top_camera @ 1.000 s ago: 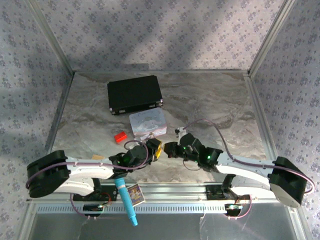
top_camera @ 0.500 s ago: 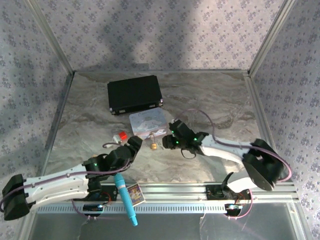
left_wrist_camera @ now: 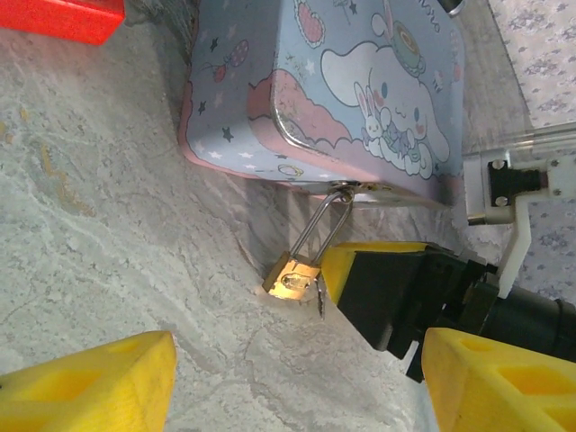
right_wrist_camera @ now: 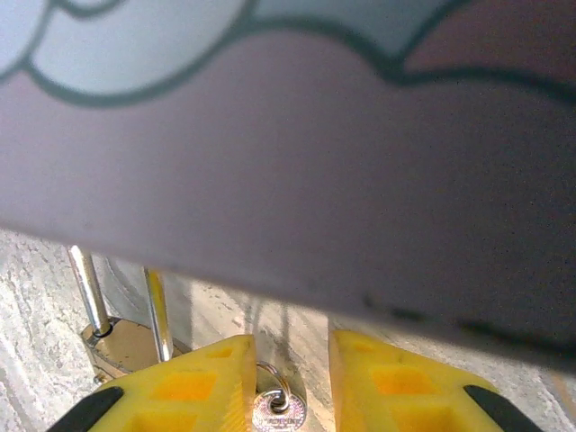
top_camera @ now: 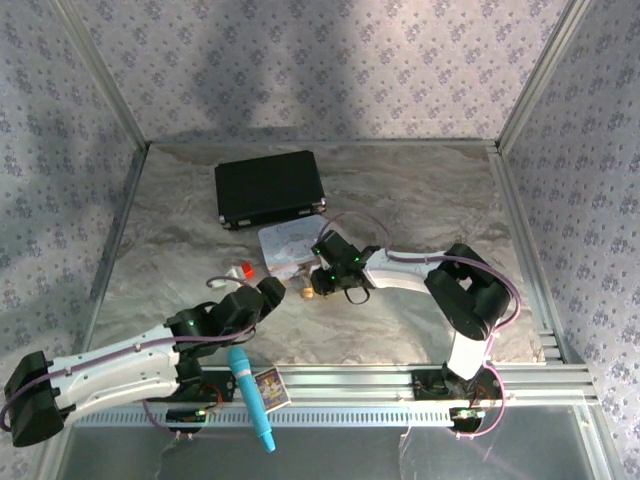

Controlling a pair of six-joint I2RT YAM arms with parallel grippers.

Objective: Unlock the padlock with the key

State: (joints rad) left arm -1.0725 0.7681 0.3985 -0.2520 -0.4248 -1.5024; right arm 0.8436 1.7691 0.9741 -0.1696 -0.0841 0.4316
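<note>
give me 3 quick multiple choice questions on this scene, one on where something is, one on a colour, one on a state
1. Where is the padlock?
A) on the black case
B) hooked on the latch of the tin
C) beside the marker

2. What colour is the small block near the tin?
A) red
B) green
C) blue

3. How is the left gripper?
A) shut on the marker
B) shut on the padlock
C) open, gripping nothing

Answers:
1 B, its shackle passes through the tin's latch.
2 A, the block is bright red.
3 C, its fingers stand wide apart.
</note>
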